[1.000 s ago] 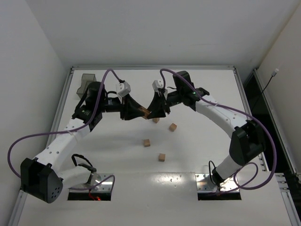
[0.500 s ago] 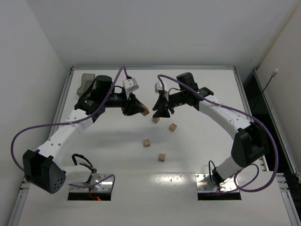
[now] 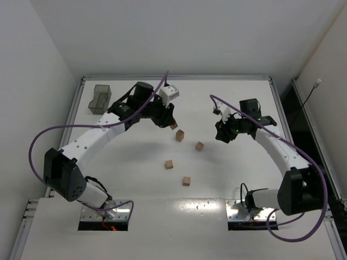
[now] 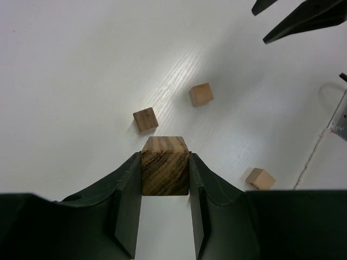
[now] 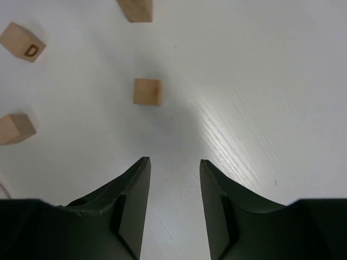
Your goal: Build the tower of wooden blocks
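We see our right end effector (image 5: pixel 173 162) parted, empty, above the worktop (image 5: pixel 260 81); four blocks (image 5: pixel 147 91) lie farther off, one marked D.

A robotics lab: white table (image 3: pixel 227 173) enclosed by white panels (image 3: pixel 32 65).

White table (image 3: pixel 108 179), wood blocks (image 3: pixel 169 164), grey bin (image 3: pixel 100 98)

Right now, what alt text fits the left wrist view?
The left gripper is shut on a small light-brown wooden cube. Three more tan cubes lie apart on the white table beyond it.
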Robot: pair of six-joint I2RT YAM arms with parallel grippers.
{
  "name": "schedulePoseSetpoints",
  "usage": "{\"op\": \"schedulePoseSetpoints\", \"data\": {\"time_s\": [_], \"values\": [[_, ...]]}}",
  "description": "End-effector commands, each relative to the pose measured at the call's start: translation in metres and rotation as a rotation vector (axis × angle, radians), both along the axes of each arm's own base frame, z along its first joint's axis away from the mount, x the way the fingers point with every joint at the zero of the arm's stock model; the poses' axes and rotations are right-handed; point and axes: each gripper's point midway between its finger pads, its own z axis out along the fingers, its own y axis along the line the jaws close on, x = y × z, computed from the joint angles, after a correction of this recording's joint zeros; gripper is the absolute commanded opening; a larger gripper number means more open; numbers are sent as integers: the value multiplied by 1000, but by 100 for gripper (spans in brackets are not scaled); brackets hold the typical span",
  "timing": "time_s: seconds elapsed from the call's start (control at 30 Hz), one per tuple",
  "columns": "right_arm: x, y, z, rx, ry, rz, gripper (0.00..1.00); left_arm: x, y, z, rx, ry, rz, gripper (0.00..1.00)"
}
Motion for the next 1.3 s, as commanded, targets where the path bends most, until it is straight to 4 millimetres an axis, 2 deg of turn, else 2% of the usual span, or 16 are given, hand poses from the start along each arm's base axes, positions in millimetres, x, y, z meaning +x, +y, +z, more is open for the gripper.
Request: {"op": "schedulePoseSetpoints", "data": {"time_s": [0.0, 0.07, 0.1, 0.17, 0.23, 0.3, 0.33, 0.4, 0.47, 0.63, 0.67, 0.77, 0.8, 1.1, 1.13, 1.27], "values": [[21, -22, 14, 10, -54, -158, 38, 13, -15, 20, -23, -23, 144, 0], [22, -25, 15, 34, -36, -202, 38, 15, -23, 20, -38, -22, 222, 0], [25, -24, 17, 44, -39, -213, 38, 23, -17, 21, -20, -48, 302, 0], [28, -28, 18, 61, -29, -265, 38, 26, -23, 6, 2, -16, 371, 0], [30, -27, 20, 76, -25, -282, 38, 35, -12, -6, 25, -21, 486, 0], [34, -33, 21, 67, -36, -319, 38, 35, -16, -16, 28, -21, 523, 0], [37, -35, 24, 62, -48, -325, 38, 36, -17, -14, 18, -27, 523, 0], [41, -39, 28, 60, -56, -349, 44, 31, -28, -30, 51, -20, 507, 0], [43, -41, 31, 60, -62, -362, 47, 30, -35, -36, 75, -41, 492, 0], [44, -43, 31, 65, -58, -377, 50, 32, -56, -34, 106, -102, 436, 0], [44, -43, 31, 65, -58, -377, 50, 30, -61, -42, 121, -94, 426, 0], [43, -42, 32, 71, -56, -371, 51, 35, -63, -38, 128, -106, 428, 0], [43, -42, 32, 71, -56, -371, 51, 35, -64, -44, 139, -100, 427, 0], [46, -40, 26, 73, -35, -365, 51, 41, -63, -53, 169, -105, 440, 0], [48, -40, 30, 75, -45, -365, 51, 41, -64, -58, 179, -100, 438, 0], [49, -40, 28, 65, -28, -359, 51, 45, -68, -53, 168, -106, 440, 0]]}}
